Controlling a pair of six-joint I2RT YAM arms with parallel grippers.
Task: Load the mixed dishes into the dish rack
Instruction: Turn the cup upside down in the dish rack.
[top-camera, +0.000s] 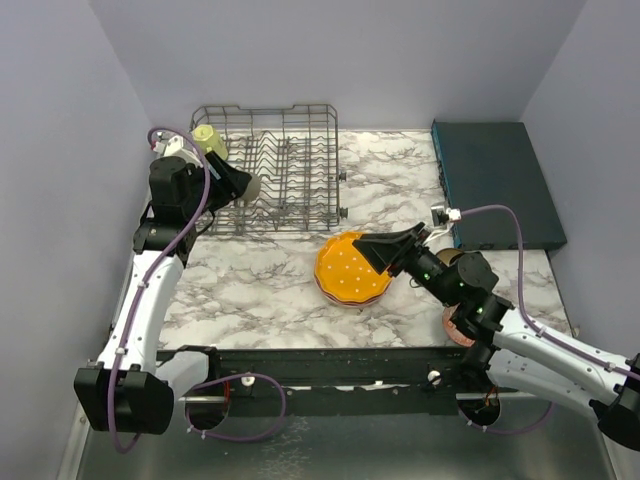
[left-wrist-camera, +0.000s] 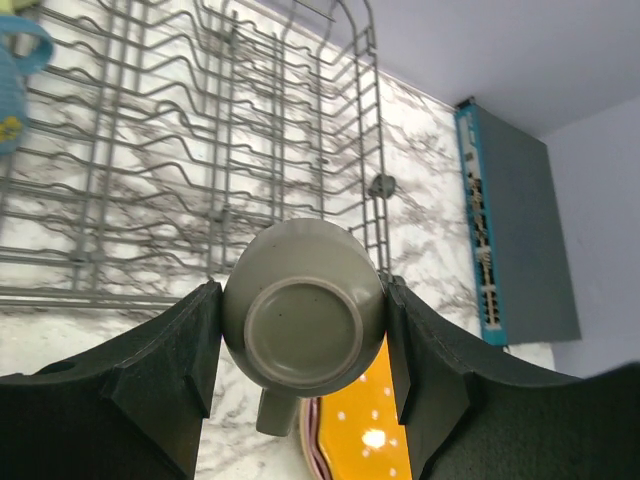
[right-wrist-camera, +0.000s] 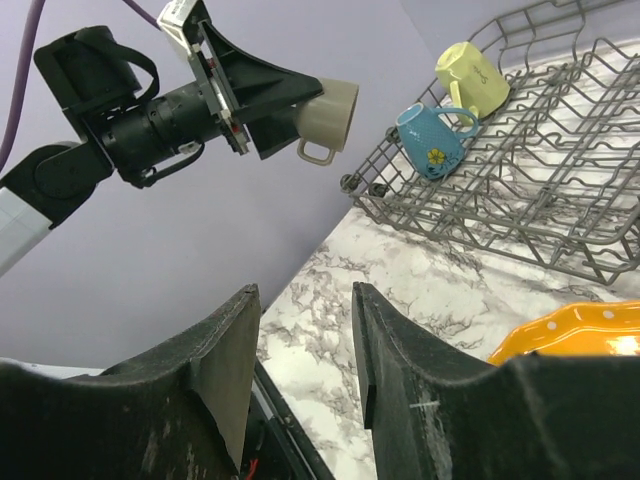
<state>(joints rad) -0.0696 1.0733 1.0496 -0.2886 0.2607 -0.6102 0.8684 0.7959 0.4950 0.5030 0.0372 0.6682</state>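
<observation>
- Grey-olive mug (right-wrist-camera: 330, 112) clamped between the fingers of the L hand (left-wrist-camera: 303, 345), held in the air over the near-left edge of the dish rack (top-camera: 290, 160).
- Mug's long axis approx. horizontal: base turned back to the wrist, mouth aimed away over the rack, handle hung downward.
- Yellow mug (right-wrist-camera: 470, 72) and blue mug (right-wrist-camera: 430, 138) seen tipped in the rack's far-left corner.
- R hand (right-wrist-camera: 305, 305): fingers apart, nothing gripped; poised high over the orange plate (top-camera: 345, 262).
- Plate lies flat on the table (top-camera: 260, 285), in front of the rack; pink rim seen beneath it.
</observation>
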